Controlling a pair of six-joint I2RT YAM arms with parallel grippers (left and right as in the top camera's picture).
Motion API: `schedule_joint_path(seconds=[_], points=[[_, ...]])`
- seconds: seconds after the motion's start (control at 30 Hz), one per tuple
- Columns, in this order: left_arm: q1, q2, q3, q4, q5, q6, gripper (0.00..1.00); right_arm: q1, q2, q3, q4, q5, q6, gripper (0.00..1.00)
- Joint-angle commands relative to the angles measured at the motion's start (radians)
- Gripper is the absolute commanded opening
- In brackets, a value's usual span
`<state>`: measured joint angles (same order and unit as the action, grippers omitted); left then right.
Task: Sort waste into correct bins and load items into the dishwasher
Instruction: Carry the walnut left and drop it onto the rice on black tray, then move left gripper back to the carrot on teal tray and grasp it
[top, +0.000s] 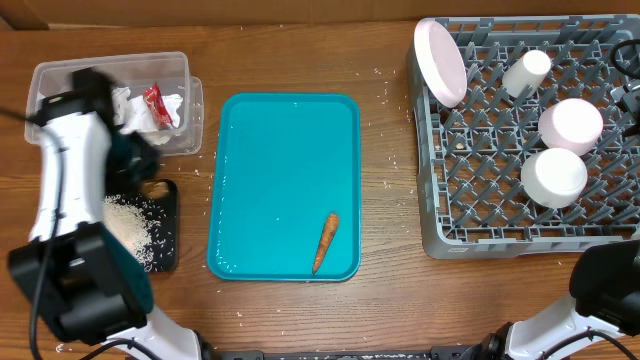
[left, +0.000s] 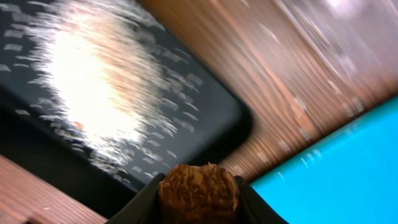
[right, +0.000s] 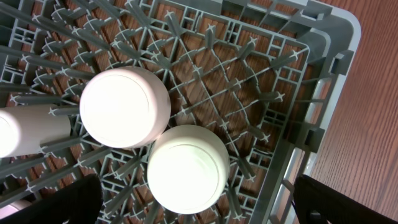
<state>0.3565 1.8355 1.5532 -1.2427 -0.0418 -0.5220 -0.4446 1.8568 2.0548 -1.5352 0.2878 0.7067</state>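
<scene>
My left gripper (left: 199, 200) is shut on the brown speckled food lump (left: 199, 188), which hangs over the far end of the black tray (left: 208, 118) with its heap of white rice (left: 93, 74). From overhead, the lump (top: 155, 187) shows at the tray's top edge below the clear tub (top: 185, 62), which holds a red wrapper (top: 157, 105) and crumpled white paper. An orange carrot stick (top: 326, 241) lies on the teal tray (top: 285, 150). My right gripper (right: 199, 202) is open above the white bowls (right: 186, 168) in the grey dish rack (right: 298, 93).
The rack (top: 430, 240) on the right holds a plate (top: 441, 62) on edge, a lying cup (top: 527, 72) and two upturned bowls (top: 571, 125). Loose rice grains dot the wooden table (top: 390, 180) around the trays. The left arm (top: 70, 200) covers part of the tub.
</scene>
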Motion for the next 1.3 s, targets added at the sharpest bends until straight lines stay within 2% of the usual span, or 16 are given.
schedule_joint_path(seconds=[0.0,0.23,0.33,0.37,0.4,0.43,0.63,0.8,0.93,1.03,1.1,1.23,1.27], points=[[0.098,0.003,-0.048,0.027,-0.017,-0.039,0.34,0.000,-0.014,0.002,0.005,0.007,-0.001,1.00],[0.224,0.003,-0.194,0.173,-0.013,-0.069,0.38,0.000,-0.014,0.002,0.005,0.007,-0.001,1.00],[0.240,0.003,-0.214,0.190,-0.014,-0.069,0.44,0.000,-0.014,0.002,0.005,0.007,-0.001,1.00],[0.240,0.003,-0.214,0.193,-0.015,-0.069,0.57,0.000,-0.014,0.002,0.005,0.007,-0.001,1.00],[0.240,0.003,-0.214,0.196,-0.014,-0.069,0.64,0.000,-0.014,0.002,0.005,0.007,-0.001,1.00],[0.239,0.003,-0.214,0.198,-0.013,-0.069,0.66,0.000,-0.014,0.002,0.005,0.007,0.000,1.00],[0.219,0.000,-0.200,0.177,0.070,-0.056,0.66,0.000,-0.014,0.002,0.005,0.007,-0.001,1.00],[0.171,-0.019,-0.158,0.117,0.228,0.028,0.64,0.000,-0.014,0.002,0.005,0.007,-0.001,1.00],[0.063,-0.063,-0.154,0.092,0.372,0.100,0.64,0.000,-0.014,0.002,0.005,0.007,-0.001,1.00],[-0.087,-0.087,-0.154,0.074,0.490,0.183,0.68,0.000,-0.014,0.002,0.005,0.007,-0.001,1.00],[-0.206,-0.089,-0.155,0.072,0.502,0.188,0.72,0.000,-0.014,0.002,0.005,0.007,-0.001,1.00],[-0.451,-0.080,-0.160,0.111,0.435,0.185,0.80,0.000,-0.014,0.002,0.005,0.007,-0.001,1.00],[-0.562,-0.069,-0.160,0.141,0.409,0.177,0.83,0.000,-0.014,0.002,0.005,0.007,-0.001,1.00]])
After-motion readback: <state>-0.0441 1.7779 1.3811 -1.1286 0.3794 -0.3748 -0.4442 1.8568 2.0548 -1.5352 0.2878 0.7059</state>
